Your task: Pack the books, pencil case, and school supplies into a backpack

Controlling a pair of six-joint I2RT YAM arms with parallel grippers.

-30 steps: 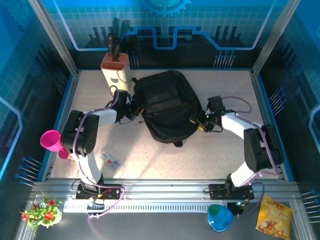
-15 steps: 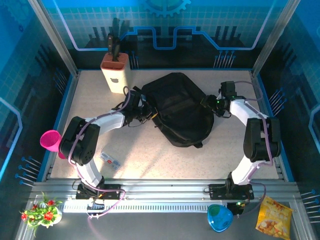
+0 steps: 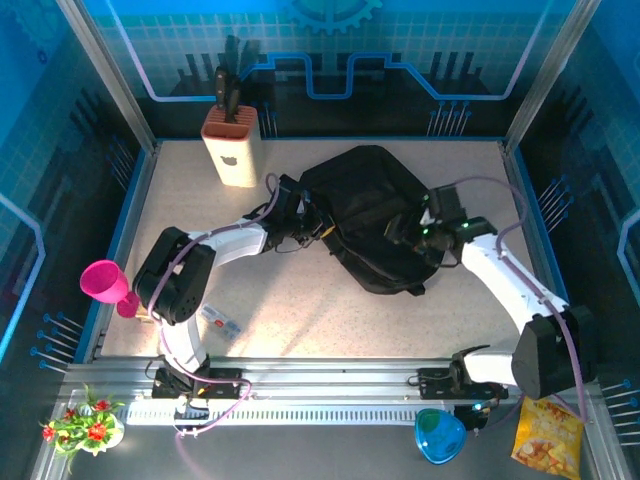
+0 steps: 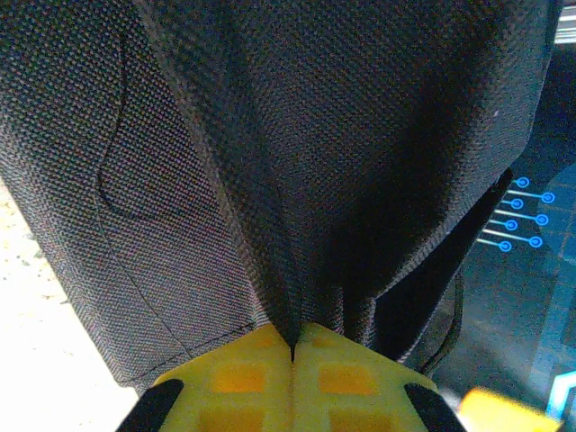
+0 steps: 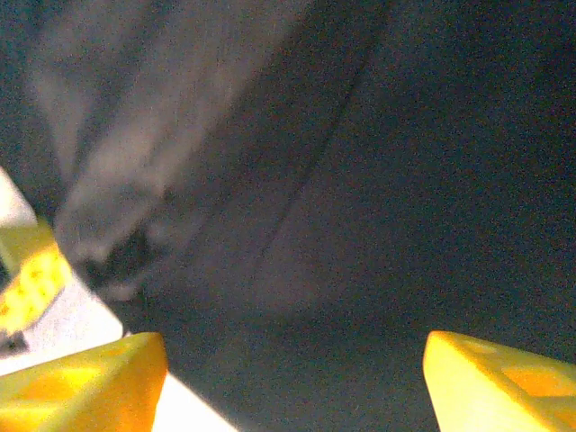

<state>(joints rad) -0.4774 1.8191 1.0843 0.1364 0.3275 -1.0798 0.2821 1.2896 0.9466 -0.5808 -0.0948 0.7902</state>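
Note:
The black backpack (image 3: 370,210) lies on the table right of centre, tilted toward the right. My left gripper (image 3: 316,229) is shut on a fold of the backpack (image 4: 297,162) fabric at its left edge; the yellow fingers (image 4: 243,378) meet with cloth pinched between them. My right gripper (image 3: 408,232) hovers over the backpack's right side with its yellow fingers (image 5: 81,382) wide apart, open, with dark backpack (image 5: 360,198) fabric below them. The books are out of view.
A cream knife block (image 3: 231,142) stands at the back left. A pink cup (image 3: 105,282) sits at the left edge, and a small flat packet (image 3: 221,320) lies near the left arm base. The table (image 3: 300,310) has free room in front.
The backpack has slid and turned to the right, pulled by the left gripper. The right gripper swung from the bag's far right corner down onto its right side.

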